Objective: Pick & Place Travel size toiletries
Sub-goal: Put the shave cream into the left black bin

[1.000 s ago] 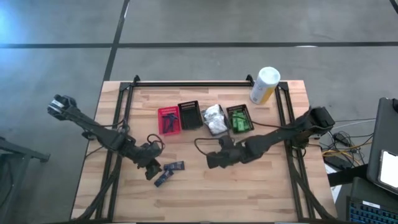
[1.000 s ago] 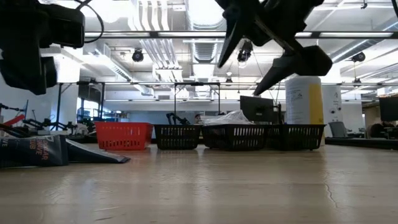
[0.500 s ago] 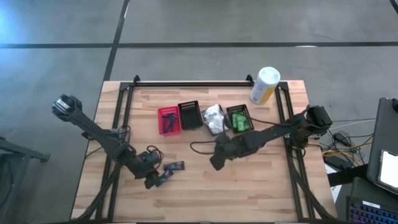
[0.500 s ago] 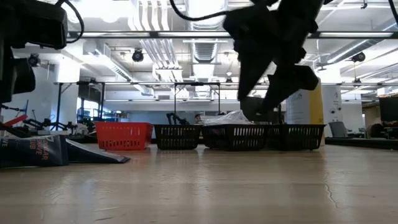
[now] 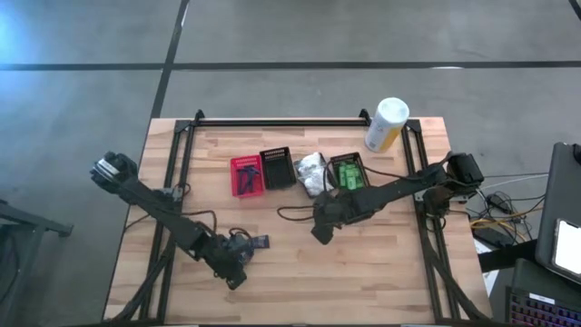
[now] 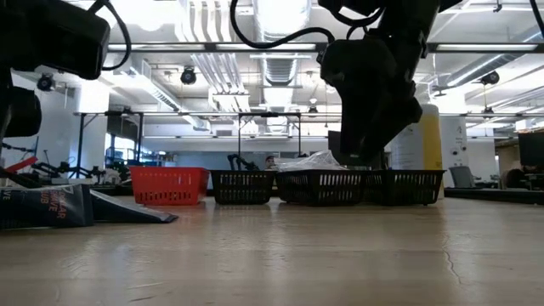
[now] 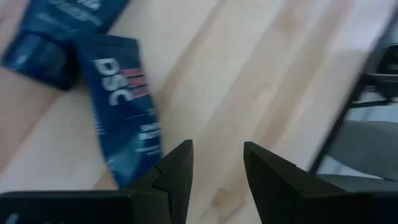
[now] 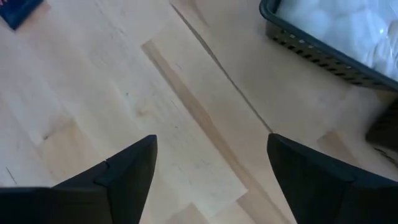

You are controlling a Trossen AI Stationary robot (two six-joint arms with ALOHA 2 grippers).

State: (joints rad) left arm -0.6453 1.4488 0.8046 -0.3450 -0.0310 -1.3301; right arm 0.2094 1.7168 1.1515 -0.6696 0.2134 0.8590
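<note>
Near the table's front-left, two dark blue printed sachets (image 7: 121, 106) just beside the left gripper (image 7: 217, 165), fingers parted, empty. Mid-table, right gripper (image 8: 211, 168) spread wide over bare wood.

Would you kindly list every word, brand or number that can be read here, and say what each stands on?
"DSC": white letters on the dark blue packet lying on the table in front of the left gripper.
Smaller lines under it on that packet: too blurred to read.
Second blue packet: print unreadable.
White-and-yellow canister: no readable label.
</note>
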